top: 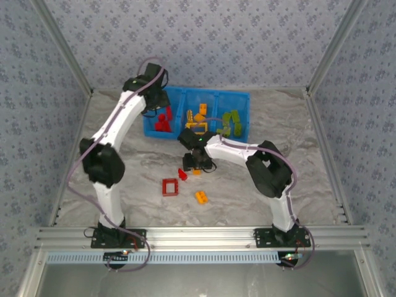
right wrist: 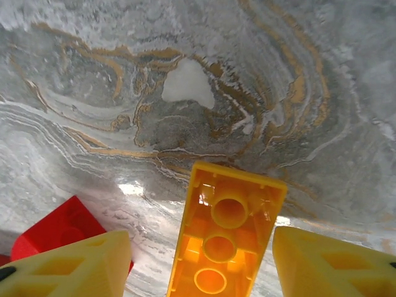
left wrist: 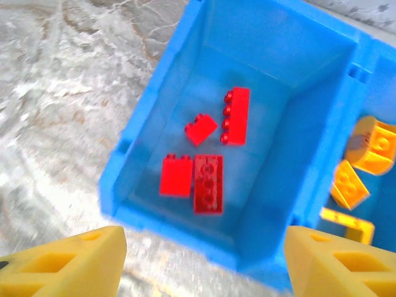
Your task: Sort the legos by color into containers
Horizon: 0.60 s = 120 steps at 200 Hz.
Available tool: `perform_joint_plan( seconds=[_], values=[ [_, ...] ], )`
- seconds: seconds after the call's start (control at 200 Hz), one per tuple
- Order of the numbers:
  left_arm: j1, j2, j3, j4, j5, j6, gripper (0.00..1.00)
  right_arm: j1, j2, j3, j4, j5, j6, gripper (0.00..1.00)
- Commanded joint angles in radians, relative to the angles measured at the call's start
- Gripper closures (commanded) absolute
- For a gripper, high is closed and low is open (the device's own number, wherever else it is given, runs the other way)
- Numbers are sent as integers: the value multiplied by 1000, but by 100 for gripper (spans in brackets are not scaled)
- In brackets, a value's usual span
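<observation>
Surroundings: a marbled grey table (top: pixel 309 179) inside patterned walls (top: pixel 37 93). The blue bin (top: pixel 242 98) sits toward 12 o'clock on the table.

Left gripper (left wrist: pixel 204 247): the yellow fingers are spread wide apart and grip nothing. It hangs above the bin's left wall. The left compartment lies at 3 o'clock from it, holding four loose red bricks (left wrist: pixel 208 184), two of them touching side by side. The next compartment, at 3 o'clock, holds yellow bricks (left wrist: pixel 371 145). From the top view, green bricks (top: pixel 230 124) fill the right compartment.

Right gripper (right wrist: pixel 201 235): it is low over the table, at 6 o'clock from the bin. The jaws are open and straddle an orange brick (right wrist: pixel 229 210). A clear gap shows on the brick's 9 o'clock side, and the other finger is just beside it. The brick is long and lies upside down, with three round tubes showing. A red brick (right wrist: pixel 55 232) crowds the finger at 9 o'clock.

From the top view, a red frame (top: pixel 170 187) lies at 7 o'clock from this claw. A second orange brick (top: pixel 202 197) lies at 6 o'clock, and both are apart from the claw.
</observation>
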<state>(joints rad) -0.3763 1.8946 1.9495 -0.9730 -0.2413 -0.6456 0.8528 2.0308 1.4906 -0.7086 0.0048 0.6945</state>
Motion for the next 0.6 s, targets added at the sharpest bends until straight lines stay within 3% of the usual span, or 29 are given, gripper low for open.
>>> perform_joint_plan(
  seconds=[0.0, 0.22, 0.43, 0.595],
  values=[
    [-7, -125, -177, 23, 52, -37, 32, 6, 33, 41, -93, 35, 64, 41],
    [-22, -381, -503, -2, 177, -12, 31, 8, 46, 58, -96, 61, 49, 66],
    [-89, -605, -783, -34, 277, -32, 29, -6, -35, 209, -157, 150, -58, 68],
    [-151, -724, -960, -17, 332, -78, 29, -90, 27, 389, -184, 137, -173, 68]
  ],
)
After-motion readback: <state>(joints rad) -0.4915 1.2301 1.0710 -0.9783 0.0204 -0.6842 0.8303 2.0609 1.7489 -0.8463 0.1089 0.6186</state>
